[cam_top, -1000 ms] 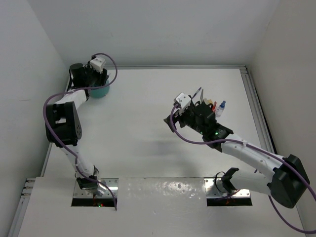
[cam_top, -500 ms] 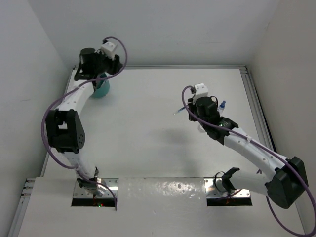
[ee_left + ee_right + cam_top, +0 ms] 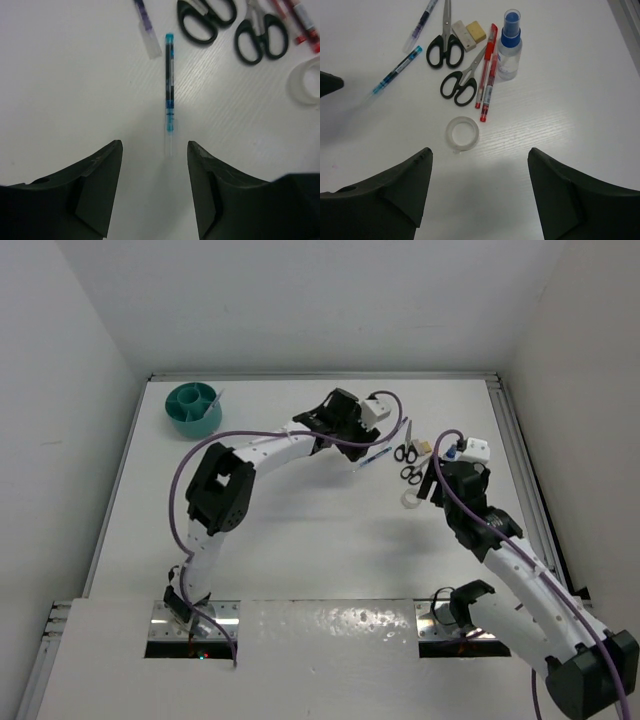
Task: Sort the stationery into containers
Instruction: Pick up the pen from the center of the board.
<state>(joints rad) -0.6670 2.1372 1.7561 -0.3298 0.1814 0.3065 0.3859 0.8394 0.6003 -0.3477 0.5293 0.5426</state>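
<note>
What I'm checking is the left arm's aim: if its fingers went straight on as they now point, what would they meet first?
Probably the blue pen, lying lengthwise in line with the left gripper, whose fingers stand apart; its near clear tip comes first. Height above the table is unclear.

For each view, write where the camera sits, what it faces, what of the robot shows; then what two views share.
Top external: high above the near edge, facing down on the table; left arm and right arm show.
Left wrist: on left arm, facing down at blue pen; own open jaws show.
Right wrist: on right arm, facing down at tape ring; own open jaws show.
Both wrist views share the blue pen.
</note>
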